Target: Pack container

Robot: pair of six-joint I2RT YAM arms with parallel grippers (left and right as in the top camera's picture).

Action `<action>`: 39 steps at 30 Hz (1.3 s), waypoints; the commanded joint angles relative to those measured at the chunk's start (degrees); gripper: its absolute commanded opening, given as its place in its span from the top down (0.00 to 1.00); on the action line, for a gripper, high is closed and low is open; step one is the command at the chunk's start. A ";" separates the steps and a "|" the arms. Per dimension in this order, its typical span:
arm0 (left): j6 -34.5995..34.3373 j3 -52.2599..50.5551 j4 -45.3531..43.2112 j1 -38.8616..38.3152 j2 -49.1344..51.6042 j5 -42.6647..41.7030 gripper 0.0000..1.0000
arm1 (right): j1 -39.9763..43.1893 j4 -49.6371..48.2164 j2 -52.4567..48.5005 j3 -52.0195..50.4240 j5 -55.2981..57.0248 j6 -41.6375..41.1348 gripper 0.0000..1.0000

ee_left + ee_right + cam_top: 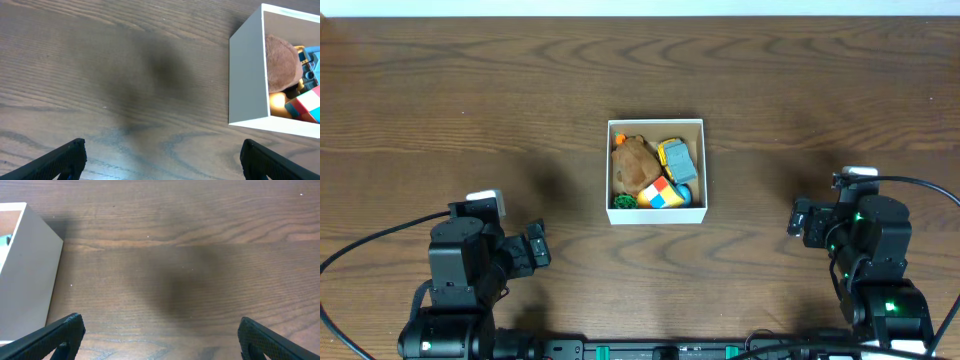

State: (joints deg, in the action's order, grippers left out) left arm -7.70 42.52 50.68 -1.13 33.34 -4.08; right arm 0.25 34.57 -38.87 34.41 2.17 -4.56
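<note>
White square shallow cardboard box sits mid-counter, already holding a brown plush toy, yellow-and-blue toy car and multicoloured cube. Box looks light; thin walls probably stiff enough but crushable, and the smooth sides may slip. Best bet is to pinch over one wall's top edge, or nudge it from a side. Left arm sits at 8 o'clock of box, right arm at 4 o'clock, both well apart from it, wrists angled down at the dark wood-grain counter. Left fingers spread wide, empty; right fingers likewise open, empty.

Left gripper spread wide above table; container at right holds a brown, perhaps plush, toy
</note>
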 commanded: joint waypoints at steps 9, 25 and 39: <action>-0.52 -0.42 -0.17 0.31 0.15 0.66 0.02 | 0.33 1.95 0.33 -0.07 0.83 0.37 0.01; -0.52 -0.42 -0.17 0.31 0.15 0.66 0.02 | 0.17 -0.81 16.52 -3.98 -0.07 3.50 0.01; -0.52 -0.42 -0.17 0.31 0.15 0.66 0.02 | 0.11 -32.68 30.86 -28.37 -0.04 5.57 0.01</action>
State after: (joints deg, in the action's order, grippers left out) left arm -7.70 42.46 50.59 -1.13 33.43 -4.08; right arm 0.25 5.74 -9.13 9.80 2.17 -0.69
